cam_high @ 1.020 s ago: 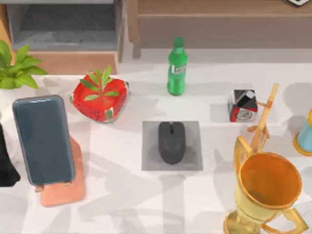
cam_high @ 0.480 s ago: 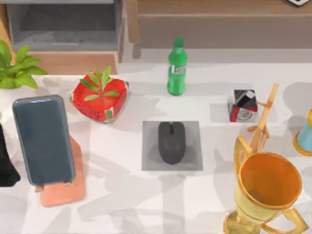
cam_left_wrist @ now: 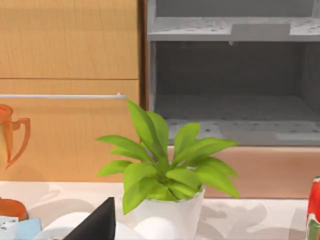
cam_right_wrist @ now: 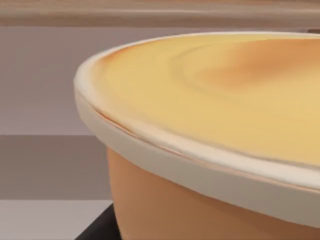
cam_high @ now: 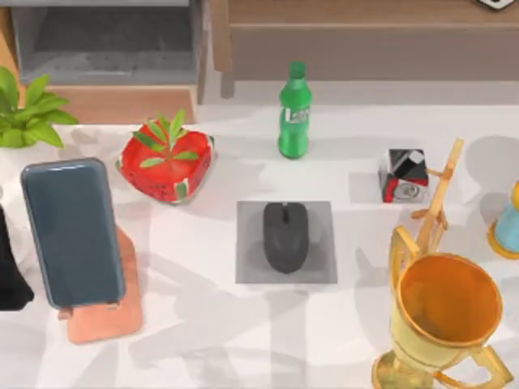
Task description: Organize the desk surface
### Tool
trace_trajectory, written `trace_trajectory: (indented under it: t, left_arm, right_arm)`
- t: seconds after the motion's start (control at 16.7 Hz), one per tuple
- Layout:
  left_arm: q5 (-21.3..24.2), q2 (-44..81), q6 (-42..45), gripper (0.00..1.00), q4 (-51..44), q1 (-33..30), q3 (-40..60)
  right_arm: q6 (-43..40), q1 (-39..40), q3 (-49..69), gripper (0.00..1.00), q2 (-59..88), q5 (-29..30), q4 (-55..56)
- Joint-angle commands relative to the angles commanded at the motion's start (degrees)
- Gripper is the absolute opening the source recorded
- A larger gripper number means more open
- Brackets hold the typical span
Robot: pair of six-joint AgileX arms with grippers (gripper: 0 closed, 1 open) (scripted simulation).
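A: So, status on the desk surface [cam_high: 203, 324]? Left to right please.

B: We judge we're at or near the start; nothing looks grouped or put away. At the top view's far left edge, a potted green plant [cam_high: 28, 113], with a dark shape [cam_high: 10, 267] below it that we can't identify. Then a phone [cam_high: 71, 231] leaning on an orange stand [cam_high: 109, 320]. Just beyond it, a red watermelon-pattern pot [cam_high: 166, 162] with a small plant in it.

A: Centre?

B: Black mouse [cam_high: 285, 237] sitting on the grey square mat [cam_high: 247, 243], roughly centred. That pair already looks tidy. Green bottle [cam_high: 294, 112] stands upright behind it, near the desk's far edge.

A: Right side?

B: Small black, white and red cube [cam_high: 403, 174], a thin wooden stand [cam_high: 440, 194] just beside it, a gold trophy cup [cam_high: 444, 312] at the near right corner, and a blue-and-yellow thing [cam_high: 507, 227] cut off at the right edge.

A: Grippers?

B: Can't tell the state of either, left or right. The left wrist view looks at the potted plant and the grey shelf [cam_left_wrist: 232, 85] behind it; the right wrist view is pressed up against an orange rimmed vessel [cam_right_wrist: 210, 150].

A: Remaining?

B: Our guess: essentially everything loose except the mouse.
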Motion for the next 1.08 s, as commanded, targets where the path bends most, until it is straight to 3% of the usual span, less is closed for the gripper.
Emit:
trace_trajectory:
  t: [0.3,0.72,0.9,1.08]
  left_arm:
    - [0.0,0.0,0.0,1.00,0.0,0.0,0.0]
    - [0.0,0.0,0.0,1.00,0.0,0.0,0.0]
    - [0.0,0.0,0.0,1.00,0.0,0.0,0.0]
    - [0.0,0.0,0.0,1.00,0.0,0.0,0.0]
  right_arm:
    - [0.2,1.7,1.3,0.00,-1.2,-1.1,0.9]
    - [1.1,20.9,7.2,0.00,-9.1,-5.1,-3.6]
    - [1.2,29.3,13.0,0.00,-11.1,-1.8,-10.1]
    - [1.0,35.5,21.3,0.00,-11.5,5.4,-18.7]
